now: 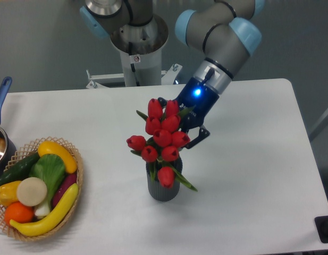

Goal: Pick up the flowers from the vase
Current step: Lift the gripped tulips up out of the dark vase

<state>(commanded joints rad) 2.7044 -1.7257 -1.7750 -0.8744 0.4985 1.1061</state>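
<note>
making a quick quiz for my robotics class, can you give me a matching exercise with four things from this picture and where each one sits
Things:
1. bunch of red tulip buds with green stems
2. dark grey ribbed cylindrical vase
3. woven wicker basket of toy vegetables
4. pot with a blue handle

Places:
A. cut off by the left edge of the picture
B. middle of the white table, standing upright
C. front left of the table
D. against the black two-finger gripper, above the vase

Pairs: 1-D, 2-B, 3-C, 4-A

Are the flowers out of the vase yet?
Not yet: the flowers reach down into the vase, which stands upright on the table; the gripper is behind the bunch.
</note>
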